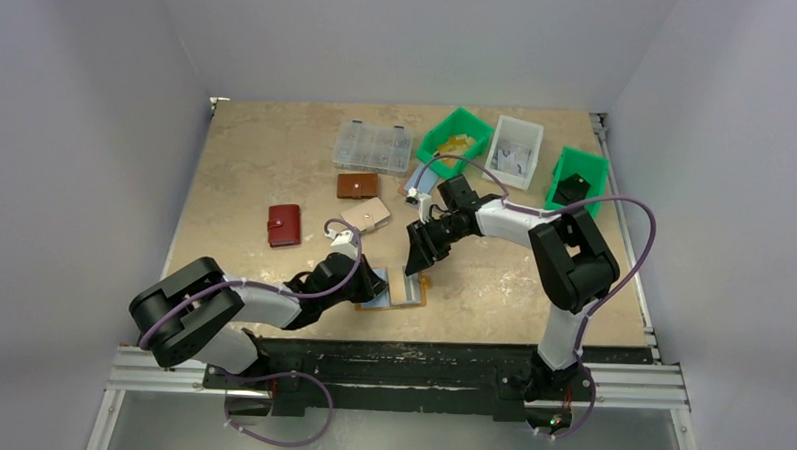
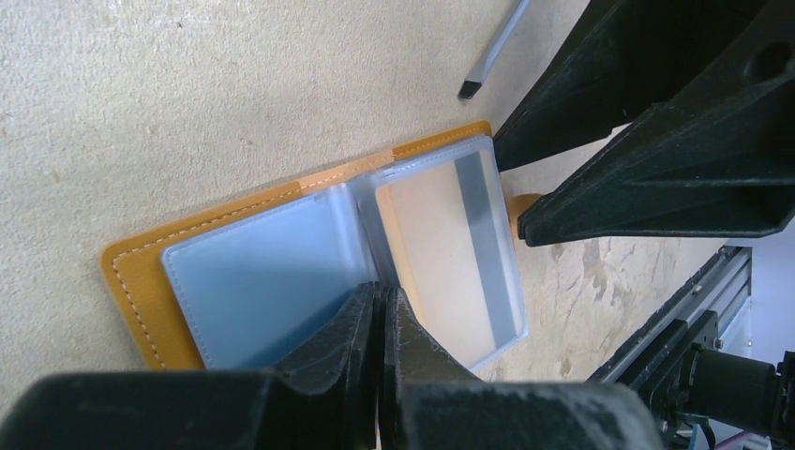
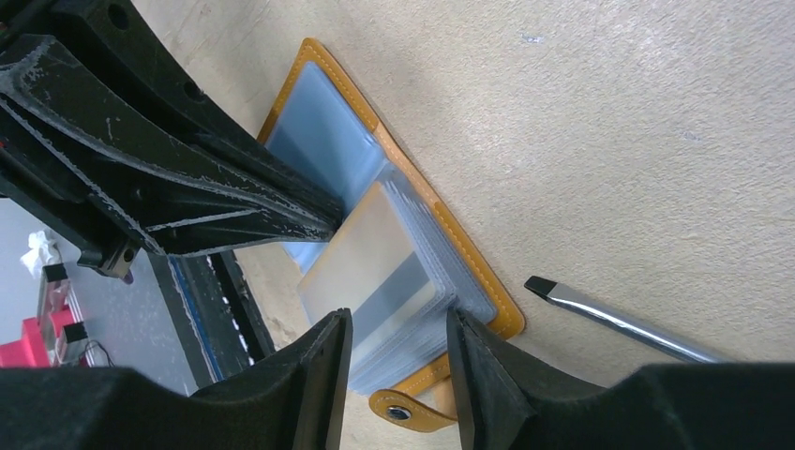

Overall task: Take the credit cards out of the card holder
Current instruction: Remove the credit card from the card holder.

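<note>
The mustard card holder (image 1: 404, 289) lies open on the table near the front edge, its pale blue slots (image 2: 262, 281) facing up. A cream card with a grey stripe (image 2: 459, 244) sits in the top clear sleeve of the right half. It also shows in the right wrist view (image 3: 375, 272). My left gripper (image 2: 380, 298) is shut, with its tips resting at the holder's middle fold (image 1: 377, 284). My right gripper (image 3: 398, 342) is open and straddles the outer edge of the sleeve stack, above the snap tab (image 3: 403, 411). In the top view it hovers over the holder (image 1: 416, 261).
A flat screwdriver blade (image 3: 619, 319) lies just beyond the holder. Further back lie a red wallet (image 1: 284, 224), a brown wallet (image 1: 357, 186), a beige wallet (image 1: 366, 215) and a clear compartment box (image 1: 373, 146). Green bins (image 1: 454, 137) and a white bin (image 1: 514, 149) stand at the back right.
</note>
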Controlling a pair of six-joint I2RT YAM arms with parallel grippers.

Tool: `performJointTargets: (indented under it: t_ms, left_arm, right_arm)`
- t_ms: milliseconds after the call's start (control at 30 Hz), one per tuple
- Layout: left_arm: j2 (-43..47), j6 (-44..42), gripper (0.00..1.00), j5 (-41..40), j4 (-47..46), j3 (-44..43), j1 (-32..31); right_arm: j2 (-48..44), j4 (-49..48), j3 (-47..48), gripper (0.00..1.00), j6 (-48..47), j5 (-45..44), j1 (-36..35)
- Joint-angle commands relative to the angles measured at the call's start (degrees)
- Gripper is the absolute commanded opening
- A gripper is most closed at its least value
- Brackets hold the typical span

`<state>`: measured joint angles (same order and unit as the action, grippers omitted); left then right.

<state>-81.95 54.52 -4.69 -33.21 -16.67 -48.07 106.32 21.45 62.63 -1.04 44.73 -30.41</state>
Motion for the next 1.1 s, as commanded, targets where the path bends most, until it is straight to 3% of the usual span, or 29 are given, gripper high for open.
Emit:
performJointTargets:
  t_ms: [0, 267, 633, 1067]
  left_arm:
    - [-0.92, 0.22, 0.0, 0.02, -1.02, -0.12, 0.07]
    - [-1.2, 0.2, 0.0, 0.41, -1.49, -0.2, 0.09]
    - [1.86, 0.63, 0.01, 1.02, -2.65, 0.79, 0.08]
    - [7.14, -0.08, 0.39, 4.23, -4.81, 2.86, 0.08]
  right_arm:
    - [0.61, 0.75, 0.65, 0.47, -0.37, 3.03, -0.35]
    - [0.51, 1.55, 1.09, 0.37, -1.24, 6.42, -0.39]
    - [0.03, 1.83, 1.44, 0.32, -1.86, 13.2, -0.42]
    - [1.03, 1.95, 1.36, 0.33, -1.86, 16.03, -0.36]
